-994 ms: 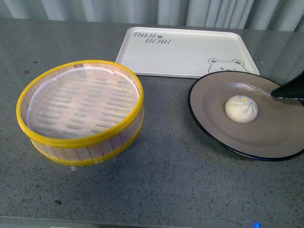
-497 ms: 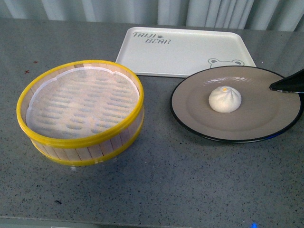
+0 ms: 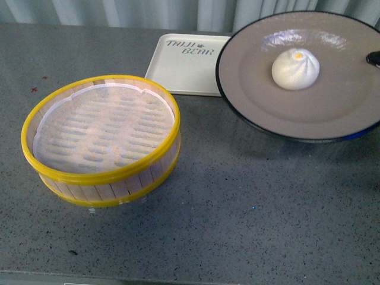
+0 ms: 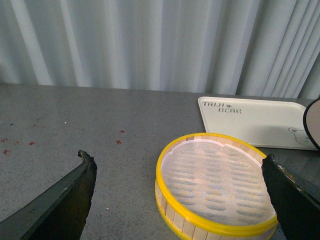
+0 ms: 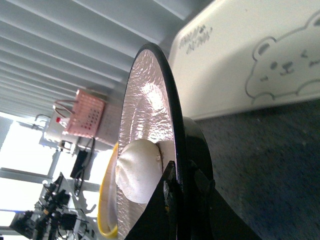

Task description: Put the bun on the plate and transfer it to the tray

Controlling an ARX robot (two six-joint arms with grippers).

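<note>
Nearest the robot: grey counter (image 3: 249, 225), speckled. The round bamboo steamer (image 3: 101, 139) with yellow rims sits on it, left of centre, with only a white perforated liner inside.

Left hand (image 4: 177, 157): fingers spread wide, holding nothing. It hangs over the counter on the near side of the steamer. The wrist view shows the steamer between the two dark fingers (image 4: 65, 200).

Right hand (image 5: 181, 197): clamped on the plate (image 3: 297, 101) at its right-hand rim. The right wrist view shows the black rim pinched edge-on, one finger on the inner face and one on the underside. In the front view only a dark tip shows at the right frame edge.

The plate is off the counter, held up at right, beyond and right of the steamer, with its shadow on the counter under the near rim. The bun (image 3: 295, 69) sits on the plate, slightly left of the plate's centre, orange dot up. In the wrist view it is just beside the gripping finger; can't tell if they touch.

The tray (image 3: 184, 68) lies flat on the counter behind the steamer. The plate hides its right part in the front view, so only the "TAIJI BEAR" end shows. The right wrist view has the bear face beyond the plate rim.

Farthest back: a pale ribbed wall (image 4: 150, 45).
</note>
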